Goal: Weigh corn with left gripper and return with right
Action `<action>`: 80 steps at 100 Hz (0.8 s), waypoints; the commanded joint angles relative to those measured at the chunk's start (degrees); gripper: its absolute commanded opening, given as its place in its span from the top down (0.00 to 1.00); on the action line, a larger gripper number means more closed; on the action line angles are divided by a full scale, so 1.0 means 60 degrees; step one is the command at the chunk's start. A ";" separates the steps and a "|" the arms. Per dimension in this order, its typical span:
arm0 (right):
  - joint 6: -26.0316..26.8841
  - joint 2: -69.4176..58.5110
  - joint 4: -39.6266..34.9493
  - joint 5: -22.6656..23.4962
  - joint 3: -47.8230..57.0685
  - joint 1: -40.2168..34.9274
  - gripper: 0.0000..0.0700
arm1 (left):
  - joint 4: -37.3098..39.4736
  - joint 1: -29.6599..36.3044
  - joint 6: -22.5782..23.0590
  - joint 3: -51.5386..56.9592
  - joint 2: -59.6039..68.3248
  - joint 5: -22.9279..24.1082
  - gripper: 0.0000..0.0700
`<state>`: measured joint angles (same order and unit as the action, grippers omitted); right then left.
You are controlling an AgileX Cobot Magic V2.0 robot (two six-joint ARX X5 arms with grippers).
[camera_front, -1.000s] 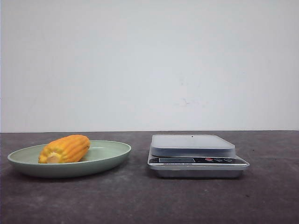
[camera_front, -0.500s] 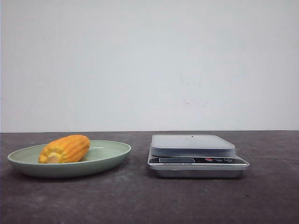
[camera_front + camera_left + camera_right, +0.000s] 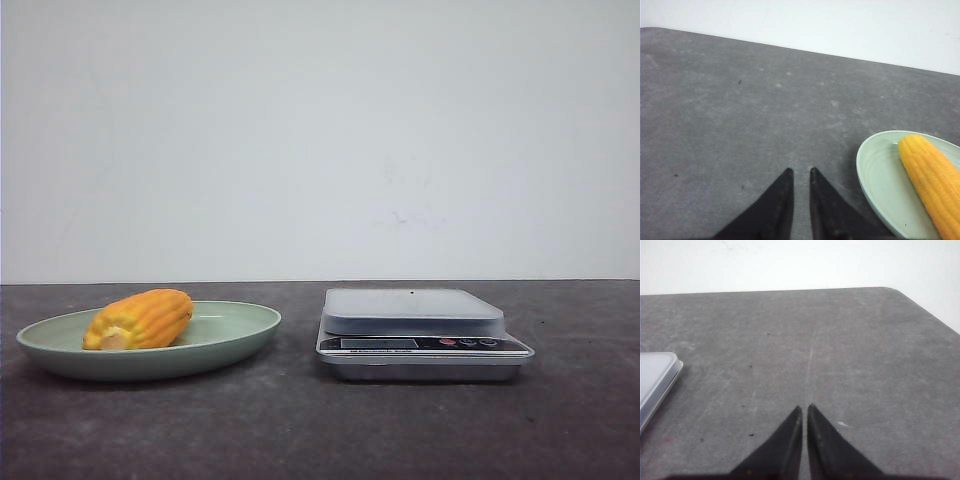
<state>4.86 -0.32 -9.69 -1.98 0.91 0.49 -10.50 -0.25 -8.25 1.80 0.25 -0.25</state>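
Observation:
The corn [image 3: 140,318], a stubby orange-yellow cob with a pale cut end, lies on its side in a pale green plate [image 3: 245,330] at the left of the table. In the left wrist view the corn [image 3: 932,180] and the plate [image 3: 875,175] sit off to one side of my left gripper [image 3: 800,171]. That gripper is empty over bare table, its black fingers nearly together with a narrow gap. My right gripper [image 3: 804,407] is shut and empty over bare table. Neither gripper shows in the front view.
A silver digital kitchen scale [image 3: 412,312] with an empty platform stands right of the plate; its corner shows in the right wrist view [image 3: 655,377]. The dark grey table ends at a white wall behind, with a rounded far corner [image 3: 890,290].

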 commanded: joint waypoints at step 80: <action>0.1861 -0.2324 -0.0696 0.0597 0.3541 -0.0007 0.99 | -0.0131 -0.0007 -0.1909 0.3060 0.2004 0.0040 0.98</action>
<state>14.00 -10.68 -13.80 0.58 18.15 0.49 -10.22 -0.25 -18.65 15.68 9.41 -0.12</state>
